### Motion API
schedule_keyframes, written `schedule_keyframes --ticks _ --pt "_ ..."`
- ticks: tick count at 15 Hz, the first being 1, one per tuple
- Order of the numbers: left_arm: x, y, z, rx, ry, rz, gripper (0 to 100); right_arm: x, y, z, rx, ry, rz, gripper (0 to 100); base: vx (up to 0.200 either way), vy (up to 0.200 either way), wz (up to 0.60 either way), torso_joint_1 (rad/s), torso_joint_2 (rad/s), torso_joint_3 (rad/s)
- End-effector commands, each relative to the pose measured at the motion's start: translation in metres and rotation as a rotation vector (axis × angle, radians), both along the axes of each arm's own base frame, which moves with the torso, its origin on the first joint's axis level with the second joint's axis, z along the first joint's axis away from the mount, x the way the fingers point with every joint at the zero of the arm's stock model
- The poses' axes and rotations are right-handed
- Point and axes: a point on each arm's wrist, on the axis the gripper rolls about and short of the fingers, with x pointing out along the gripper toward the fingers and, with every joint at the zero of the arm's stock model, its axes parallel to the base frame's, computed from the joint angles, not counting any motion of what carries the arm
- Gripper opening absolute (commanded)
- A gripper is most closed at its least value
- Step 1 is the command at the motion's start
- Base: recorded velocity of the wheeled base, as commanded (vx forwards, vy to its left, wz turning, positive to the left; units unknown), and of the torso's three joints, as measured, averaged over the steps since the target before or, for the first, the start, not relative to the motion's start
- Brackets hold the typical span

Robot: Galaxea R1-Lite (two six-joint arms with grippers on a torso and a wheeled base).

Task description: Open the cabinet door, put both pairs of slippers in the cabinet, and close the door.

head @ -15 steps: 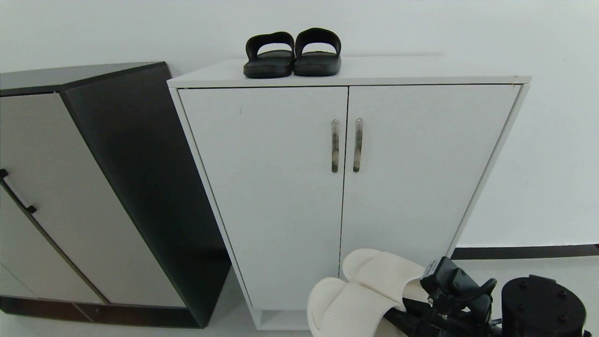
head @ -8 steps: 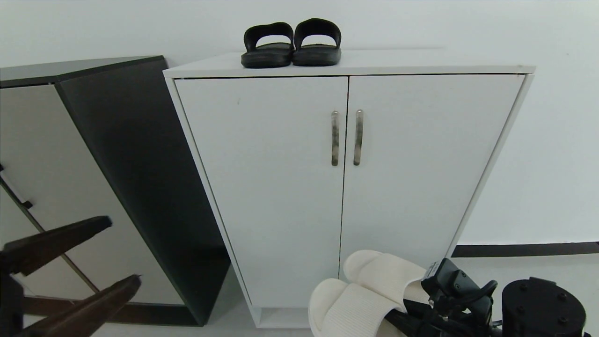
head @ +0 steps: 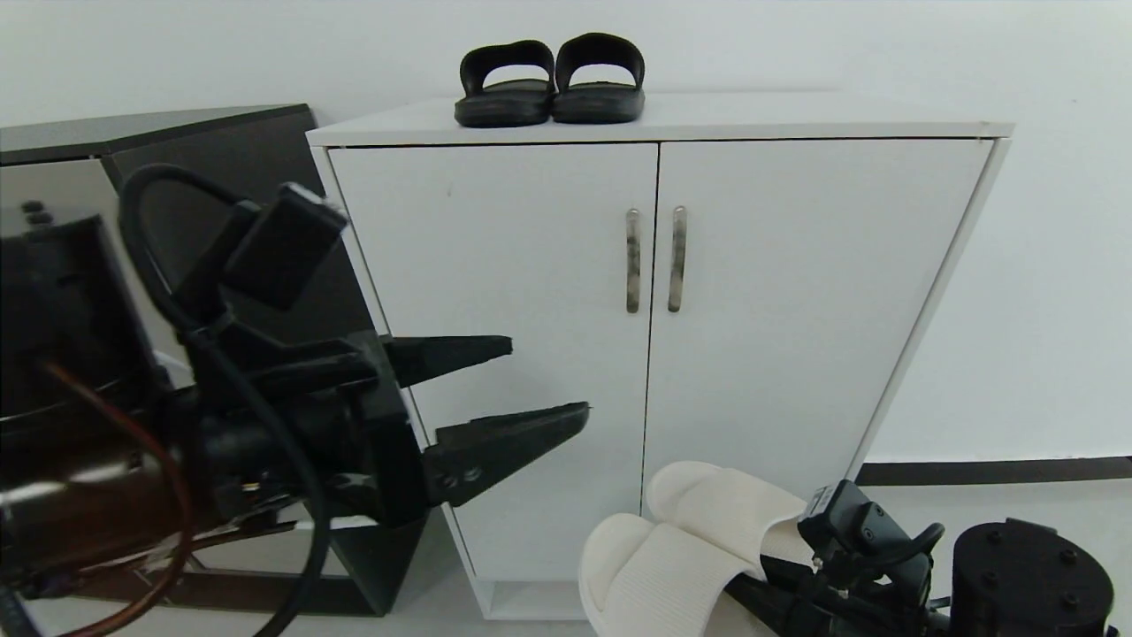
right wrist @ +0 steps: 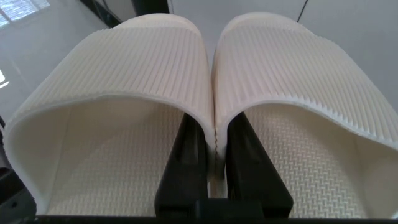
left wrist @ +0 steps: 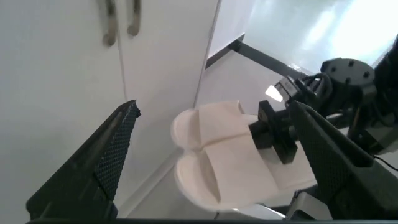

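left gripper [head: 548, 376] newly risen — fingers [head: 504, 438] apart

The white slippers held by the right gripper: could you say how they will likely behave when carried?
The white slippers look like thick ribbed foam, so probably light and slightly squashy. The right gripper pinches only their inner sides, so they may splay or swing.

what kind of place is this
Likely a home entryway, or a mock-up of one: a white cabinet with two closed doors stands against a plain wall, black slippers sit on top, white slippers are held in the right gripper, and a dark cabinet stands beside it.
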Motion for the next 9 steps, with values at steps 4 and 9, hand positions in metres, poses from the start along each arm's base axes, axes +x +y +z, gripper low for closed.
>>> schedule_keyframes --ticks 4,9 --pt "0.037 -0.055 0.006 0.007 0.010 -0.044 100 0.002 0.000 -0.001 -0.005 0.003 -0.006 0 0.000 0.000 0.00 0.000 0.00 0.000" --pt "0.076 -0.090 0.011 -0.029 0.030 -0.053 100 0.002 0.000 -0.002 -0.008 0.005 -0.006 0 0.000 0.000 0.00 0.000 0.00 0.000"
